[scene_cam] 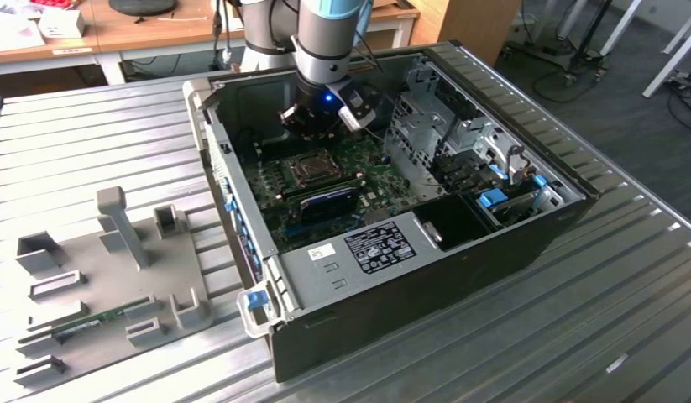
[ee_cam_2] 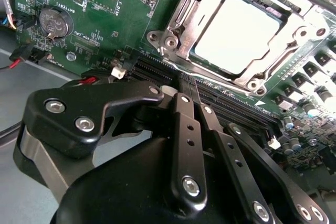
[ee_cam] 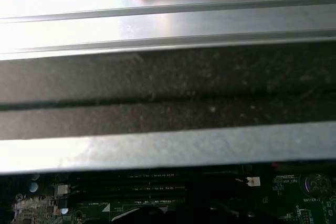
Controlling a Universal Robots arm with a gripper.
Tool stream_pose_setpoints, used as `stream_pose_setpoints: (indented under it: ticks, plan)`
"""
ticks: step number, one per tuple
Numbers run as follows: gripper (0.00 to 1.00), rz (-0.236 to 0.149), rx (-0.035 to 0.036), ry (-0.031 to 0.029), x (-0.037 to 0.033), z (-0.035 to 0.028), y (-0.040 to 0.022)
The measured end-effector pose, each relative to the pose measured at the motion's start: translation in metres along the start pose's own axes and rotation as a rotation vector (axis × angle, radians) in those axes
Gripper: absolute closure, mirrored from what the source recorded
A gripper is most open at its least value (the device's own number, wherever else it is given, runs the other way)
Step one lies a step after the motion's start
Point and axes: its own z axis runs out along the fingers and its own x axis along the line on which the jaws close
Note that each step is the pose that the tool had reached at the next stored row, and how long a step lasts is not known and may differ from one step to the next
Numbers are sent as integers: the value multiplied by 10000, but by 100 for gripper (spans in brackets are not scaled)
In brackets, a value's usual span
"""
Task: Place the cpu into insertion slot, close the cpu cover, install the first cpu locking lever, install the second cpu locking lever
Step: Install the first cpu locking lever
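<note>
1. Closest to the lens in the second wrist view, the black tool is seen with its fingers drawn together at the tips. Nothing is seen gripped between them.
2. The fingertips are poised over the long black memory slots of the green motherboard, near the socket's edge rather than above the chip.
3. The cpu is shown seated in the insertion slot, its flat top washed bright by glare.
4. The cpu cover is pictured folded down flat, with its silver frame bordering the chip on every visible side. Whether the locking levers are latched cannot be told.
5. A round coin-cell battery is seen on the board, well apart from the socket.
6. In the exterior view, the arm is shown reaching down into an open computer case, with the tool just beside the socket.
7. The case is laid on a ribbed metal desk. A grey parts fixture is set on the desk at the exterior view's left.
</note>
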Motion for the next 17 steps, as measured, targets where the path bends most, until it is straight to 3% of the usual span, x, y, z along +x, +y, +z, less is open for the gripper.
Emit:
stream_pose_setpoints:
  ticks: [6, 12, 17]
  plan:
    - [90, 1, 1, -1, -1, -44, 9]
    - [90, 2, -1, -4, 5, -48, 10]
    - [90, -7, 6, -33, 141, -47, 16]
